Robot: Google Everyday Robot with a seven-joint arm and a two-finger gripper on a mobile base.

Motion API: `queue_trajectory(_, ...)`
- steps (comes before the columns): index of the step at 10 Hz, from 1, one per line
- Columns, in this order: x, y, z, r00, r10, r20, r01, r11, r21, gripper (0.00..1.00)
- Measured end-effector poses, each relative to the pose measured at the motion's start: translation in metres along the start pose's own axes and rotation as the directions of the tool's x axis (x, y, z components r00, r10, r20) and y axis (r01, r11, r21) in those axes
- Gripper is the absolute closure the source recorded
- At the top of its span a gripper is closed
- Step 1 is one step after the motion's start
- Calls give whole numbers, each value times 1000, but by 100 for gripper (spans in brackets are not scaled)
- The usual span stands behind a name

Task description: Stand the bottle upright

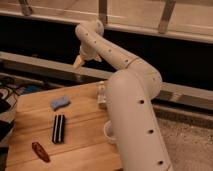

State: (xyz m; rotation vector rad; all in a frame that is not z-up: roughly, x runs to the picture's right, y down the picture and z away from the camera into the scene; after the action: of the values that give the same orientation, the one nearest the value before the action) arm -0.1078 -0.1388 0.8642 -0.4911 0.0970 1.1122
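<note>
The bottle (101, 94), small, slender and clear-whitish, lies on its side on the wooden table (80, 145) near its back edge, right beside my white arm (132, 100). My gripper (79, 61) is up in the air behind the table, above and to the left of the bottle, well apart from it and holding nothing that I can see. The arm fills the right half of the view and hides the table's right side.
A blue object (60, 102) lies at the back left of the table. A black striped block (59, 128) lies in the middle left, and a red object (40, 151) at the front left. A white cup (107, 131) peeks out from behind the arm. Dark cables (10, 87) lie left of the table.
</note>
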Motion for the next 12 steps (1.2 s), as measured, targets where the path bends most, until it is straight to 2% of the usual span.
queue_trajectory(2,7,23,-1,1000,20,-4,-20,1000,0,7)
queue_trajectory(4,21,8,-3,997,80,-7,-80,997,21,7)
queue_trajectory(5,28,-2,-4,994,108,-5,-107,994,23,7)
queue_trajectory(7,51,-49,-9,981,192,5,-192,981,33,7)
queue_trajectory(9,71,-89,-11,959,283,8,-283,959,26,7)
queue_trajectory(11,81,-116,0,938,345,-24,-345,938,15,7)
queue_trajectory(12,84,-121,7,934,355,-44,-356,935,-1,7)
